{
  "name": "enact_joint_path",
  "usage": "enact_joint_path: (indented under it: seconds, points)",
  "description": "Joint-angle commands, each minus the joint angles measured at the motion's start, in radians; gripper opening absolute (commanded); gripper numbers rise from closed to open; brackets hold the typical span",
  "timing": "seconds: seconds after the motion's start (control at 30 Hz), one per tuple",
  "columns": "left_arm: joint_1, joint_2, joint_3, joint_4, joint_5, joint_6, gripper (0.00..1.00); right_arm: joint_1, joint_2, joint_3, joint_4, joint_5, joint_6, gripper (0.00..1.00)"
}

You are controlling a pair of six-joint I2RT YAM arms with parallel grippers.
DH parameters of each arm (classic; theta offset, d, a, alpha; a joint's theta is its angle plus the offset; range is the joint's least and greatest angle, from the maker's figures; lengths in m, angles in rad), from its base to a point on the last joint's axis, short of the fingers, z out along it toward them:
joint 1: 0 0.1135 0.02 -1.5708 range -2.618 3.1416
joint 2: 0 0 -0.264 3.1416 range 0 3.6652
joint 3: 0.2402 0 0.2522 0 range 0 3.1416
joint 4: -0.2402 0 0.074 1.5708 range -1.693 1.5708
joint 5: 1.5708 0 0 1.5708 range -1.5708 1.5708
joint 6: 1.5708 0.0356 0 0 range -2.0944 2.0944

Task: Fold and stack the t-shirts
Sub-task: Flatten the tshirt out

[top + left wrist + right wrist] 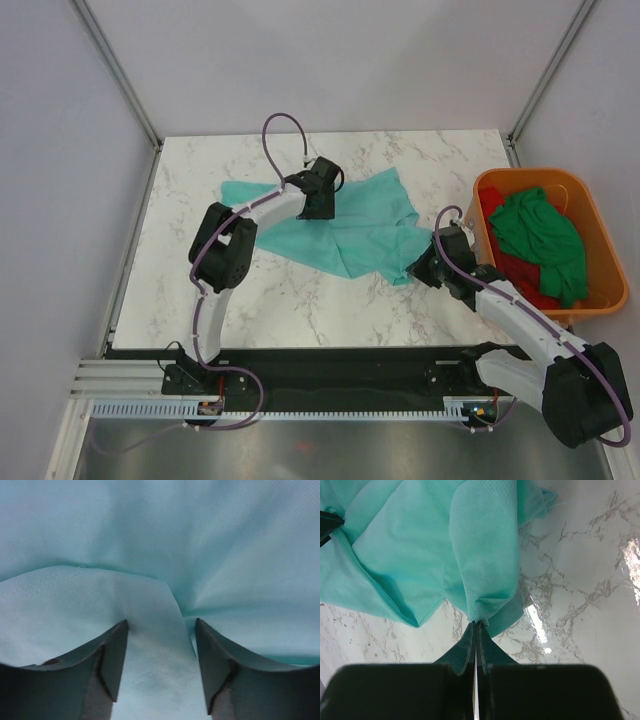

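two failure modes were likely at this moment. first, the right gripper had its jaws pressed fully together on only a small bunched corner of the teal t-shirt, and any pull could have slipped that thin pinch free. second, the left gripper stood with its jaws well apart and gripped nothing, with a raised fold of cloth between its fingers. closing there could have caught several layers and set a crease. whether those fingers touched the cloth could not be told. the shirt lay crumpled on the marble table, toward the far side. the left arm reached forward with its elbow bent and its wrist over the shirt's far edge. the right arm stretched low and inward to the shirt's near right corner. the dark green t-shirt and the red t-shirt lay in the orange tub at the right.
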Motion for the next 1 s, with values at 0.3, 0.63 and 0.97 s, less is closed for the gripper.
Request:
enact_joint_path:
  seconds: [0.3,0.63,0.97]
  points:
    - [-0.008,-0.255,-0.054,-0.038,-0.103,0.037,0.05,0.004,-0.003,0.021,0.014,0.077,-0.029,0.0]
    - [0.039,-0.823,-0.685,-0.067,-0.027,-0.246,0.02,0.001,0.012,0.033,-0.017,0.132,-0.075,0.0]
    - [0.128,-1.372,-1.122,-0.085,0.031,-0.527,0.4,-0.002,-0.003,0.051,-0.089,0.13,-0.113,0.0]
